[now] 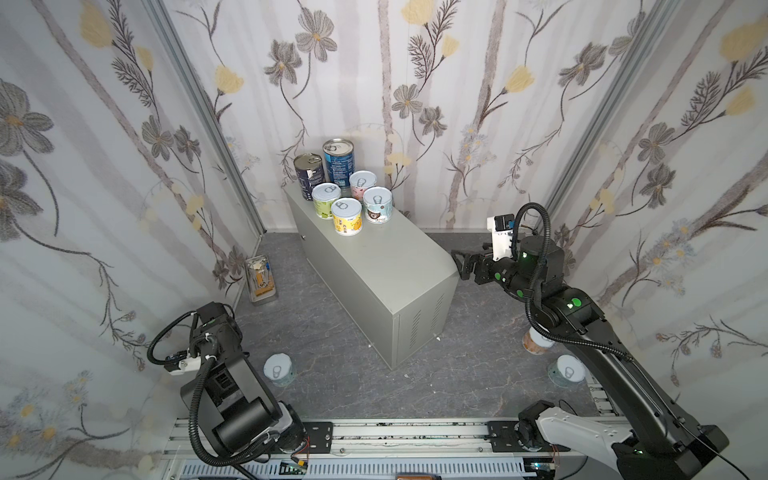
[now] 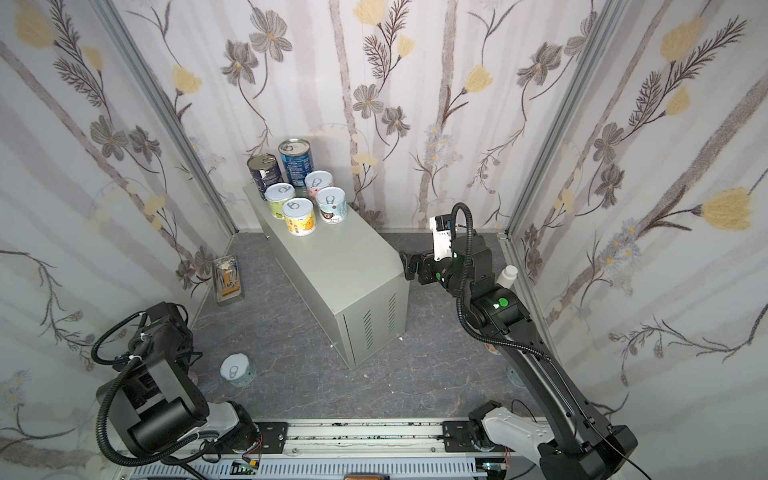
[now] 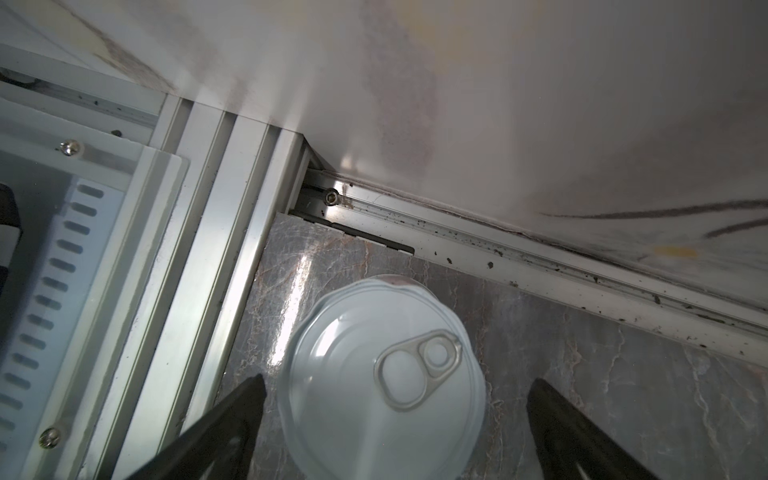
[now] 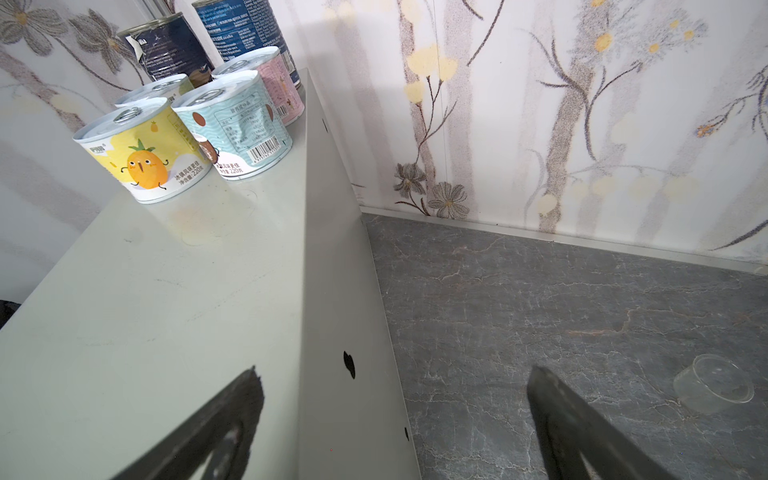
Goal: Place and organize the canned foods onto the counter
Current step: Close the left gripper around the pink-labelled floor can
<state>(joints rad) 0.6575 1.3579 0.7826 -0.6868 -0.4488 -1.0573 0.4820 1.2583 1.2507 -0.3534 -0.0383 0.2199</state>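
Six cans are up on the counter (image 1: 399, 266), bunched at its far end by the back wall. Navy tall can (image 1: 308, 176) and blue tall can (image 1: 338, 164) stand at the back. In front of them are the green can (image 1: 326, 200), pink can (image 1: 363, 183), yellow pineapple can (image 1: 347, 217) and teal can (image 1: 378, 206), all upright.

Four more are on the floor (image 1: 332, 353):
- a pale-lid can (image 1: 279, 370) beside the left arm
- a brown-label can (image 1: 536, 343) half under the right arm
- a light blue can (image 1: 566, 371) near it
- a corner can (image 3: 382, 386), which you only see clearly in the left wrist view, upright where rail meets wall

Your left gripper (image 3: 397, 382) is spread wide over that corner can, a finger each side of the lid, no contact visible. Your right gripper (image 1: 461, 266) is also wide open and holds nothing. It hangs at the counter's right edge, one finger over the top, one over the floor.

A clear cup (image 4: 715, 388) sits on the floor near that gripper. A white bottle (image 2: 508, 276) stands behind that arm, and a tool tray (image 1: 261, 279) by the left wall.
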